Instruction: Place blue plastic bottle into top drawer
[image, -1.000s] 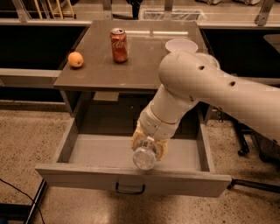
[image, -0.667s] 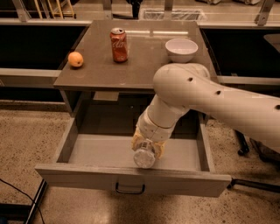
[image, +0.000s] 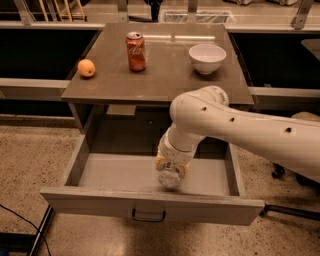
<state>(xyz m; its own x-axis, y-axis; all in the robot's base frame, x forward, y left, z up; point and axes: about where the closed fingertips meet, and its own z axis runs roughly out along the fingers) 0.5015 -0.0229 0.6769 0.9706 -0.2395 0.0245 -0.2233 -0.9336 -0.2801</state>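
Found the blue plastic bottle (image: 169, 178) low inside the open top drawer (image: 150, 205), a little right of centre and near the front panel, capped end turned toward the near side. Saw the gripper (image: 170, 167) opening around its body, yellowish fingers (image: 161, 162) letting go of it on either side. Could not tell whether it touched the drawer floor. Against a second before, noted the bottle itself brought lower. Noted also the arm (image: 240, 130) swung down and to the left, uncovering the white bowl (image: 207, 57) at the far right of the table top (image: 165, 82). Judged the carry as good as finished, with letting go already under way. Counted one bottle, one drawer, one dark handle (image: 148, 216), one gripper. Counted farther off one red soda can (image: 135, 51), one orange (image: 86, 67) at far left, one bowl.
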